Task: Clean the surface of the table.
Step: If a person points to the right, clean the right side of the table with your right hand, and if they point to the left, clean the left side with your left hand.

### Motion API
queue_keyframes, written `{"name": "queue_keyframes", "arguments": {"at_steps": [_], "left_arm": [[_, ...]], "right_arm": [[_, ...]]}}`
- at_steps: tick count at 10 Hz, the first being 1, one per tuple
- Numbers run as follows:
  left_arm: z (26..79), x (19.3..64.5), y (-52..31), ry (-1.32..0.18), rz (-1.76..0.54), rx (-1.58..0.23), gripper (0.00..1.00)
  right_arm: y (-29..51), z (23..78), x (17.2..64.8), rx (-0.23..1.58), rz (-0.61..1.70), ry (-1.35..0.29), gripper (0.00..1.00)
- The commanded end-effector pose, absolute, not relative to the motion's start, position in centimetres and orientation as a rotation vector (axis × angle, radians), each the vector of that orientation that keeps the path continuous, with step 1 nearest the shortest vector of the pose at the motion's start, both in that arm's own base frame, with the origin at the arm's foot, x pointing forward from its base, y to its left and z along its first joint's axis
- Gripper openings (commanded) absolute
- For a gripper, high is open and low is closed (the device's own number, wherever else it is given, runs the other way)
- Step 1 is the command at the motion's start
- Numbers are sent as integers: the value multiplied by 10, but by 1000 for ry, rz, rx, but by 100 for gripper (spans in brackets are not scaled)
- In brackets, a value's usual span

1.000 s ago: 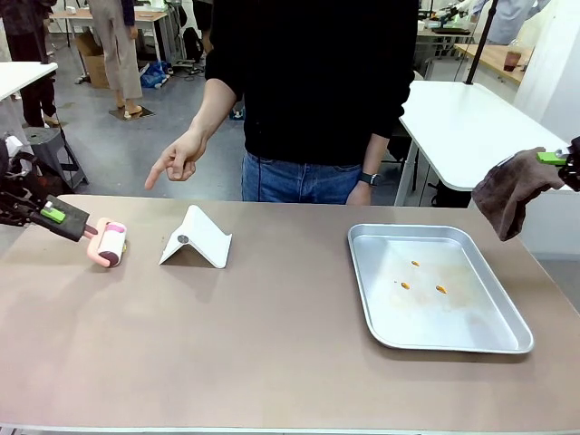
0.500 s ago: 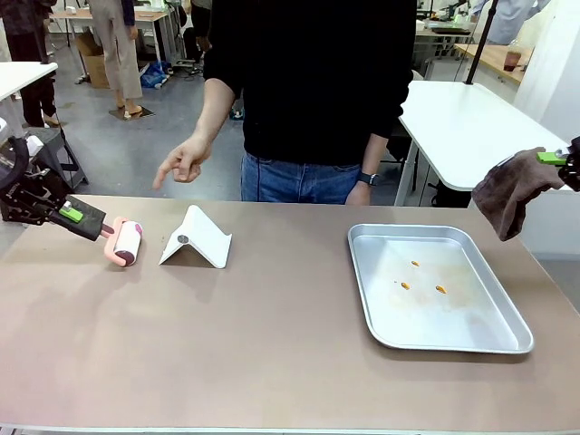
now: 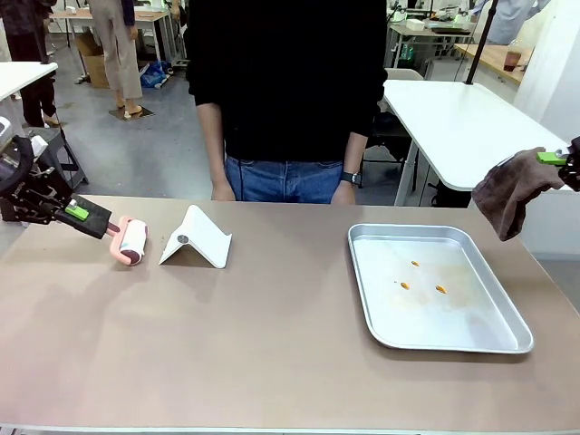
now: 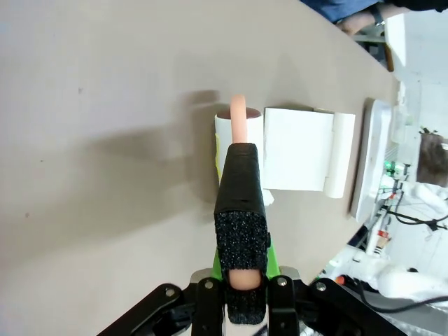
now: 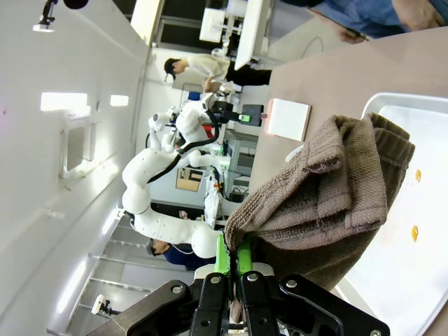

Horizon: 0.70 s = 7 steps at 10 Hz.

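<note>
Rolling is the step in hand: the left end effector (image 3: 95, 224) clamps the pink lint roller (image 3: 132, 241) by its handle, low over the tan surface (image 3: 272, 335) beside the white stand (image 3: 201, 237). Press flat and roll in straight, overlapping passes. The right end effector (image 3: 555, 159) grips a brown towel (image 3: 507, 192) aloft beyond the tray (image 3: 507, 343).

You had a matte tan-brown table (image 3: 272, 353) with a thin pale edge. The tray (image 3: 517, 345) was shiny silver, flecked with three small orange bits (image 3: 440, 289). The folded stand (image 3: 204, 237) was plain white; the lint roller (image 3: 133, 240) had a salmon-pink frame and a white roll. The towel (image 3: 507, 190) was dark brown — ribbed in bands near its hem. Your left gripper (image 3: 93, 223) and right gripper (image 3: 555, 158) were black with bright green tags. The person (image 3: 285, 82) wore a black top and blue jeans.
</note>
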<state>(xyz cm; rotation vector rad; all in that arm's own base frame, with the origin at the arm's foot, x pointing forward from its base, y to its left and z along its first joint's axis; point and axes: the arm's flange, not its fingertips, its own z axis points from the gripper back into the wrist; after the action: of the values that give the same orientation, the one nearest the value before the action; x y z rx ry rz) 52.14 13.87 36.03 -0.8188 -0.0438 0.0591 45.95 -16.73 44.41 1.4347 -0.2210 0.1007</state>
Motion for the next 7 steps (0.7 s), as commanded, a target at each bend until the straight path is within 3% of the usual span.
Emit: {"name": "queue_keyframes", "arguments": {"at_steps": [1,7], "left_arm": [[391,507,151,-102,45,-893,22],[488,392,190,-221,-47,-995,22]], "right_arm": [[-168,450,462,1444,90,-220,0],[-168,450,462,1444,90,-220,0]]}}
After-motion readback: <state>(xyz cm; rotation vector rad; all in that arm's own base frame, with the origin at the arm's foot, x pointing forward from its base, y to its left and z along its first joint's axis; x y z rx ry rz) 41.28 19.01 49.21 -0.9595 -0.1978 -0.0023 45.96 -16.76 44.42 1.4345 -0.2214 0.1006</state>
